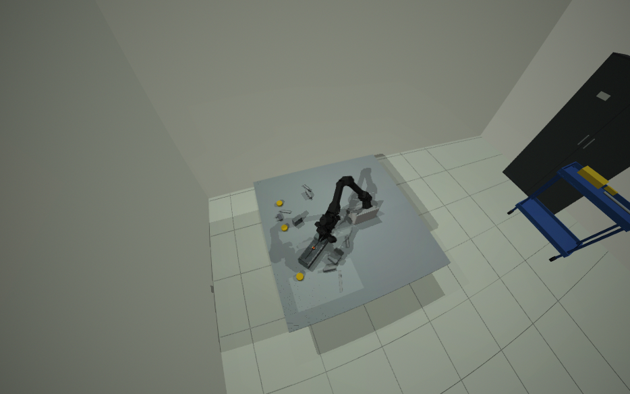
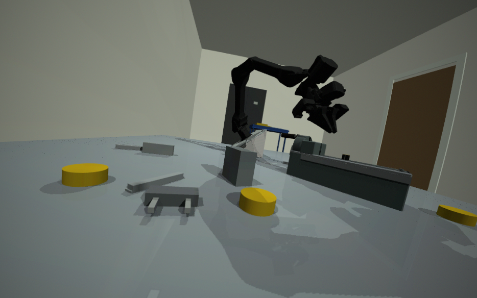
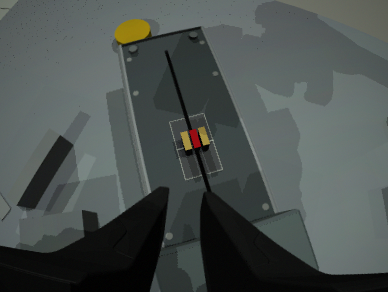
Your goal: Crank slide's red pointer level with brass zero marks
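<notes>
The machine (image 1: 306, 258) (image 2: 346, 183) (image 3: 215, 95) is a long dark box with a slot along its top. In the wrist view the red pointer (image 3: 195, 138) sits between the left brass mark (image 3: 186, 141) and the right brass mark (image 3: 204, 136), and looks level with them. The crank's black handle (image 2: 288, 135) sticks out beside the round grey disc (image 2: 303, 143) at the housing end; it does not show in the wrist view. My gripper (image 2: 333, 131) (image 3: 185, 199) hangs above the machine, partly open with a narrow gap. Nothing is between its fingers, and it is clear of the handle.
A yellow disc (image 1: 299, 276) (image 3: 132, 31) lies near the machine's far end. Two more yellow discs (image 2: 84, 174) (image 2: 257, 201), a grey block (image 2: 239, 166) and a two-pronged grey piece (image 2: 171, 196) stand on the table. Several grey parts lie beside the machine.
</notes>
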Tool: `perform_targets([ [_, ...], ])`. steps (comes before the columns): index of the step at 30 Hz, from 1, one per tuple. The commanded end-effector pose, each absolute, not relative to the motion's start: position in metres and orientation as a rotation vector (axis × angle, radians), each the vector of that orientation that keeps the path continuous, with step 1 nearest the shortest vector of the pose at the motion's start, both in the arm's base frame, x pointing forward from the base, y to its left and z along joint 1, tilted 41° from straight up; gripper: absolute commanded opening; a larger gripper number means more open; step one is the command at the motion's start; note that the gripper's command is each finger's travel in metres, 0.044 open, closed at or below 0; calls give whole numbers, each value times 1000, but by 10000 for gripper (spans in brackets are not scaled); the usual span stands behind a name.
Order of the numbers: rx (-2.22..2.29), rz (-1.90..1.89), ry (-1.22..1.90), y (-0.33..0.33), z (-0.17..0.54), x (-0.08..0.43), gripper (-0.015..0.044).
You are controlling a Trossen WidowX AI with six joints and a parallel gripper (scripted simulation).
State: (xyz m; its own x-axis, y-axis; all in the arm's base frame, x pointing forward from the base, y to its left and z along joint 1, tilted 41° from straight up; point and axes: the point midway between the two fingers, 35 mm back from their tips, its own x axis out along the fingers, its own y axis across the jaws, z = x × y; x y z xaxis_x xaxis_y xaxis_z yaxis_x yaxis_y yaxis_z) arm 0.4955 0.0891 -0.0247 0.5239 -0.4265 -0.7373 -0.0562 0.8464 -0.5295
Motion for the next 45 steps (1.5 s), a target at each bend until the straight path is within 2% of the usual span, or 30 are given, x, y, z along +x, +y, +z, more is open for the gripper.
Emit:
perform_targets([
  [1, -538, -235, 1006, 89, -25, 495, 157],
  [12, -538, -234, 1006, 95, -18, 497, 440],
  [19, -536, -233, 1007, 121, 14, 500, 440],
  [45, -536, -234, 1007, 122, 14, 500, 440],
])
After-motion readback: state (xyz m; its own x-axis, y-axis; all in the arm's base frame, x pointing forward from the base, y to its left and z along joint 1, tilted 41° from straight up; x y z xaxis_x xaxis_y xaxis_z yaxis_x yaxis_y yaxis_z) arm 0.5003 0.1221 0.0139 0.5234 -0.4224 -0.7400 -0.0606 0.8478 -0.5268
